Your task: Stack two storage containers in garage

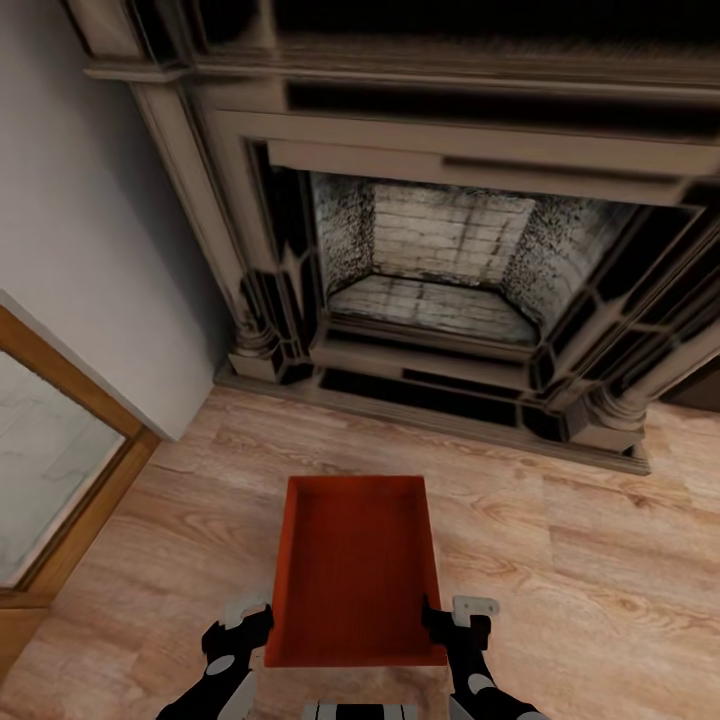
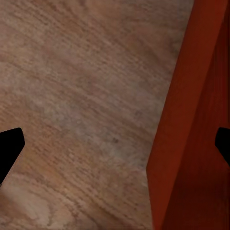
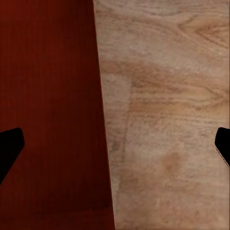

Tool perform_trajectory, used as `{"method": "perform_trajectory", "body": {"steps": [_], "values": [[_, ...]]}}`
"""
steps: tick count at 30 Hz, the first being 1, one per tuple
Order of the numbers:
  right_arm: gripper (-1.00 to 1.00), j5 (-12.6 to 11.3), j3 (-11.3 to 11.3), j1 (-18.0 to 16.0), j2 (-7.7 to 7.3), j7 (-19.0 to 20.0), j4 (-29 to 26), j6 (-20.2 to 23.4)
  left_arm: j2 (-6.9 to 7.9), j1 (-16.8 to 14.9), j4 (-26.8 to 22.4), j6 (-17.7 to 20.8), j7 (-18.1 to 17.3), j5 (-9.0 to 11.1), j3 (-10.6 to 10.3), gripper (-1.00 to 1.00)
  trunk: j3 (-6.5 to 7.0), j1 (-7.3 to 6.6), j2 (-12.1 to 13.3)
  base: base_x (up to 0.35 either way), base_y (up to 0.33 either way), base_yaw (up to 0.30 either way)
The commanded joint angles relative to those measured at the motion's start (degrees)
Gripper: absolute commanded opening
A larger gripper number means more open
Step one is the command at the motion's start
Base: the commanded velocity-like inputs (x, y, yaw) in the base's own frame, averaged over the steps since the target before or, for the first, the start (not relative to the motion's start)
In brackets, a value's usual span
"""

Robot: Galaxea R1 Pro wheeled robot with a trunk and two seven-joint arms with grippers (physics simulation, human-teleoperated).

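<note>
A dark, ornate fireplace [image 1: 450,250] with a pale brick firebox fills the far side of the living room, standing against a white wall [image 1: 80,220], its base meeting the light wood-plank floor [image 1: 580,540]. At the head view's left edge, a wood-framed panel [image 1: 60,470] with a pale, marbled face sits beside the wall. In front of the hearth, close to the robot, an orange-red storage container [image 1: 352,570] sits between the two arms, its open top facing up and its long sides running away from the camera. The left gripper [image 1: 240,640] is at the container's near left corner and the right gripper [image 1: 450,625] at its near right corner, each with its jaws spread wide. In the left wrist view, one black fingertip [image 2: 9,148] lies over the planks and the other over the box, so the fingers straddle the side wall; the right wrist view shows the same, with one fingertip [image 3: 9,146] inside the box. Whether the container rests on the planks or is lifted cannot be told.
</note>
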Motion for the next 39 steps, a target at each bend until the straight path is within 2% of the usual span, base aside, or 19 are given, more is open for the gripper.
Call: {"method": "perform_trajectory", "body": {"steps": [1,6,17,19,22,25,35,37,39], "values": [[1.0,0.17,0.03,-0.03,0.02,-0.3,0.05,-0.11,-0.03,-0.02,0.03,-0.27,-0.04,0.42,0.09,1.0,-0.03,0.03,-0.01,0.321,0.0,0.0],[1.0,0.13,0.04,-0.03,-0.01,-0.3,0.05,0.18,-0.04,-0.02,0.03,-0.34,-0.04,0.42,0.09,1.0,-0.03,0.03,-0.01,0.247,0.0,0.0],[1.0,0.18,0.03,-0.03,0.01,-0.3,0.05,0.2,-0.03,-0.03,0.05,-0.26,-0.02,0.45,0.08,1.0,-0.03,0.03,-0.01,0.011,0.0,0.0],[1.0,0.33,0.18,-0.03,0.09,-0.46,0.05,1.21,-0.03,-0.03,0.37,0.96,0.03,0.49,-0.06,1.0,-0.03,0.03,-0.01,0.0,0.0,0.0],[1.0,2.02,0.34,-0.03,0.14,-0.88,-0.01,6.84,0.04,-0.03,1.12,7.21,-0.1,0.4,-0.09,1.0,-0.03,0.03,-0.01,0.0,0.0,0.0],[1.0,2.5,0.37,-0.03,0.12,-0.96,-0.05,8.37,0.06,-0.03,1.13,9.28,-0.18,0.35,-0.08,1.0,-0.03,0.03,-0.01,0.0,0.0,0.0],[1.0,2.67,0.39,-0.03,0.1,-0.93,-0.13,9.28,0.06,-0.03,1.29,10.58,-0.21,0.32,-0.18,1.0,-0.03,0.03,-0.01,0.0,0.0,0.0],[1.0,2.63,0.39,-0.03,0.1,-0.93,-0.13,9.56,0.06,-0.03,1.36,10.73,-0.24,0.37,-0.59,1.0,-0.03,0.03,-0.01,0.0,0.0,0.0],[1.0,2.55,0.37,-0.04,0.1,-0.92,-0.13,9.87,0.05,-0.03,1.46,11.34,-0.24,0.42,-2.45,1.0,-0.03,0.03,-0.01,0.0,0.0,0.0]]}}
